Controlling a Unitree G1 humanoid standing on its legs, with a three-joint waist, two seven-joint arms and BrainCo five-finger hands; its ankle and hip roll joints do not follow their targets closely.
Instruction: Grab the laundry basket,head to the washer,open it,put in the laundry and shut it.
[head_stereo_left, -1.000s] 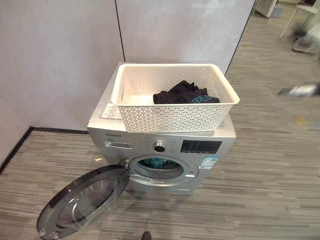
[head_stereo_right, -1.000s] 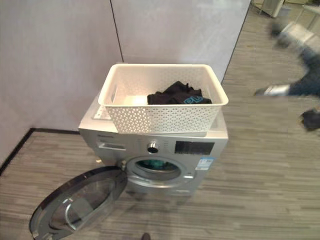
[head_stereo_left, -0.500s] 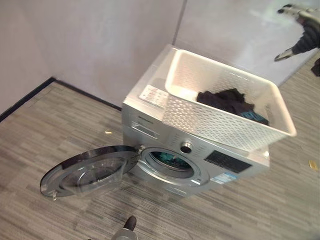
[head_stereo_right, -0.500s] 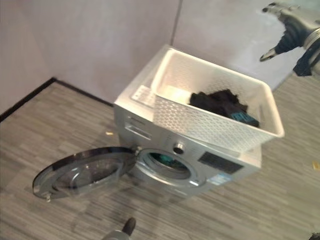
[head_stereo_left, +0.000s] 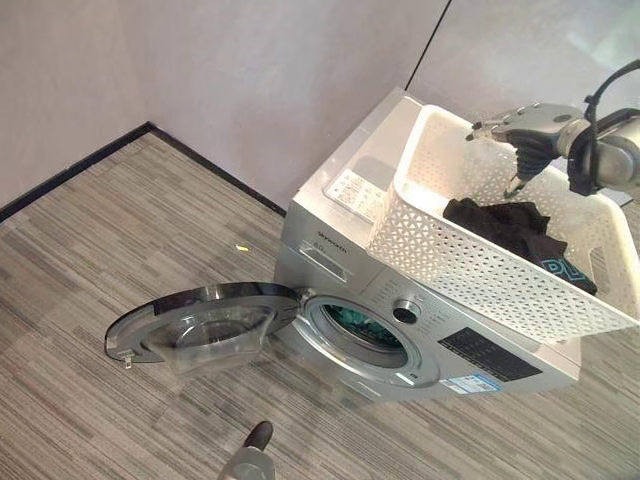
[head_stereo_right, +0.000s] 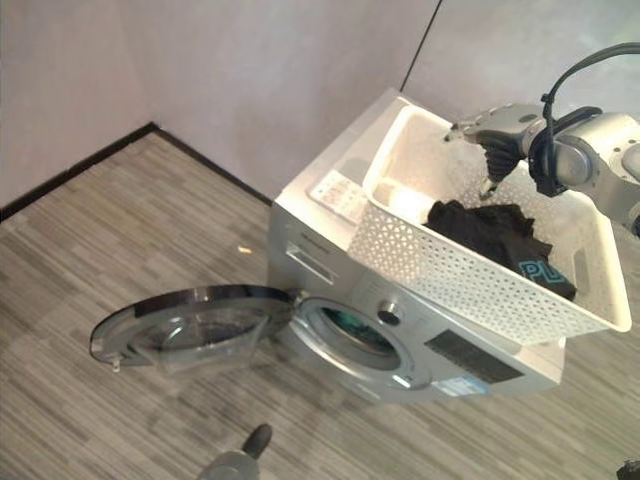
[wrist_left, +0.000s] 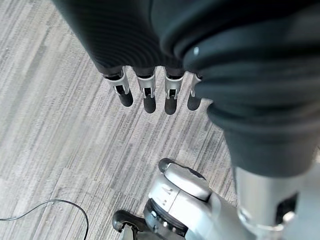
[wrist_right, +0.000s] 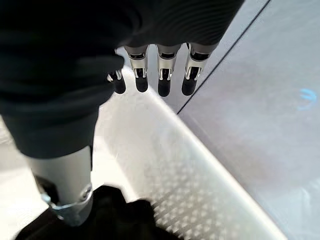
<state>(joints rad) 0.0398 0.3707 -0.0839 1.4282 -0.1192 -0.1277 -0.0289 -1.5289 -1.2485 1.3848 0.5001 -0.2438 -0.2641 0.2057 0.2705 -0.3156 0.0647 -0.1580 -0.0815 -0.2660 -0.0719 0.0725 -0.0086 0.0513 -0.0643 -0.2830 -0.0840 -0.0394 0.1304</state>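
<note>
A white perforated laundry basket (head_stereo_left: 470, 262) stands on top of the silver washer (head_stereo_left: 322, 232). Dark laundry (head_stereo_left: 508, 226) with a teal print lies in the basket's right half. My right hand (head_stereo_left: 522, 134) hovers over the basket's far side, just above the dark laundry (wrist_right: 111, 219), open and holding nothing. Its straight fingers (wrist_right: 163, 76) point at the basket's left end. The washer's round door (head_stereo_left: 198, 320) is swung wide open to the left. A teal cloth shows inside the drum (head_stereo_left: 358, 333). My left hand (wrist_left: 149, 96) hangs open over the floor, low in front of the washer (head_stereo_left: 252, 458).
The washer stands against a pale wall (head_stereo_left: 250, 80) with a black skirting line (head_stereo_left: 70, 170) along the floor at the left. Its open door juts out over the grey plank floor (head_stereo_left: 90, 400). A small yellow scrap (head_stereo_left: 241, 247) lies on the floor left of the washer.
The camera has swung, shifting the whole scene. My right hand has come down from high beyond the basket to just over the laundry inside it.
</note>
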